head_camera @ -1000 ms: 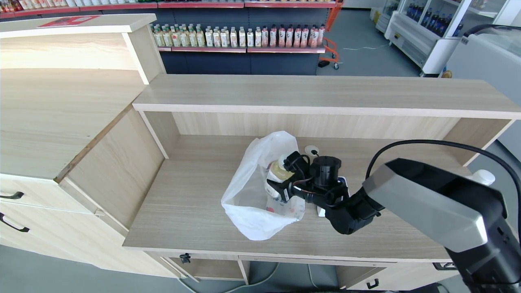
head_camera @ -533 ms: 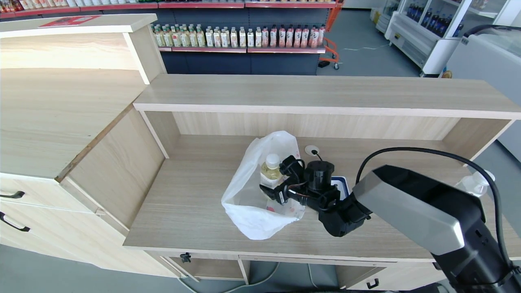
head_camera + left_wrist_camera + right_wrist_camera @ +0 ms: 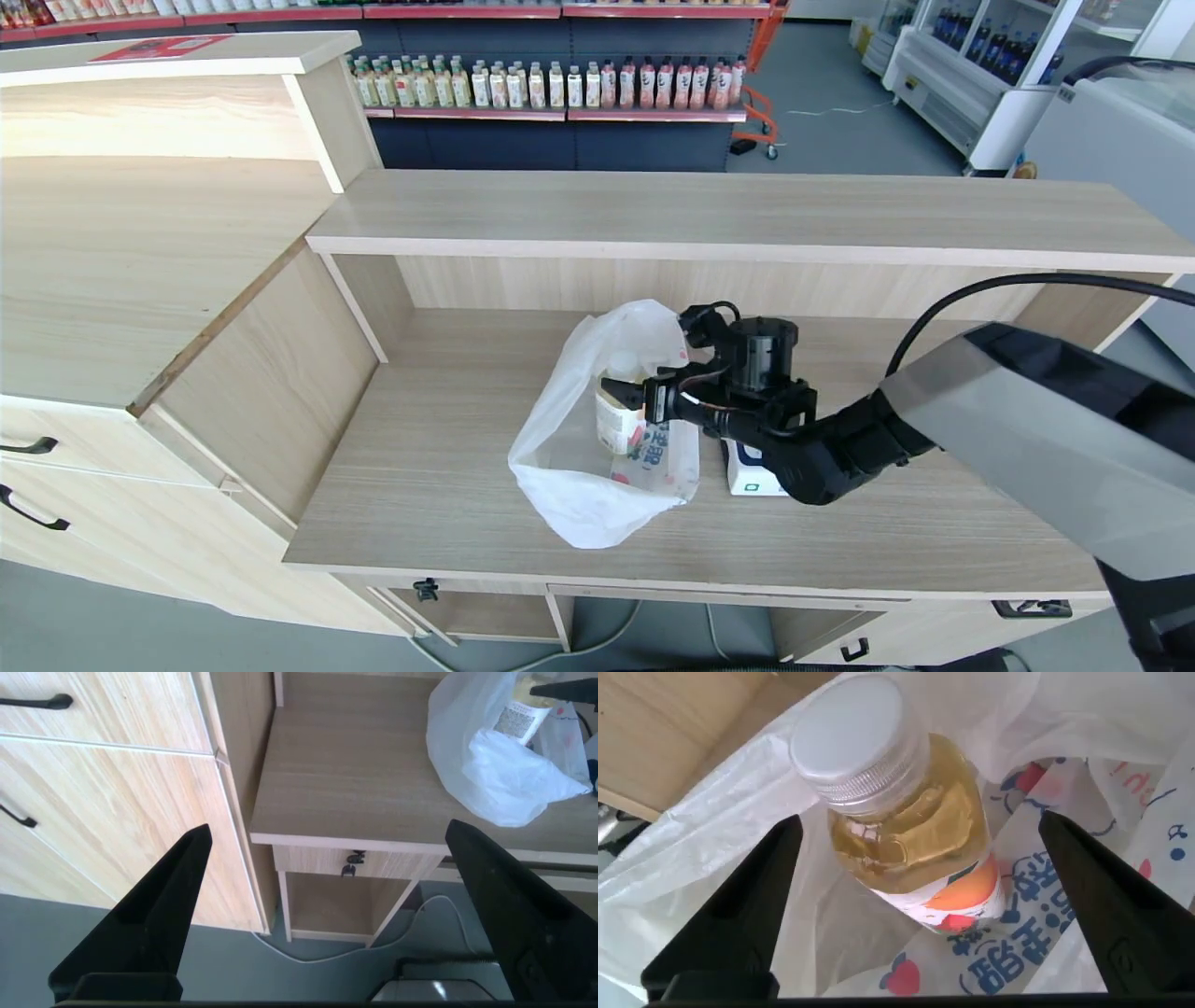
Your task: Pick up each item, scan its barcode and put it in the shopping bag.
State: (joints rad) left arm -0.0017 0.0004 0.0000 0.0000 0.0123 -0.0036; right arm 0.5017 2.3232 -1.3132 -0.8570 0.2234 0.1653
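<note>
Bottle (image 3: 616,420) of amber drink with a white cap stood inside the white shopping bag (image 3: 579,485), near the centre of the head view. The right gripper (image 3: 637,399) hung at the bag's mouth, released, its fingers (image 3: 729,924) spread to either side of the bottle (image 3: 896,793) with gaps between. The bag rested on the wooden counter (image 3: 448,439), and a small white device (image 3: 752,474) lay just beside it, partly under the right arm. In the left wrist view, the left gripper (image 3: 329,831) was spread wide and held nothing, above the counter's front edge, with the bag (image 3: 505,765) at the upper right of that frame.
</note>
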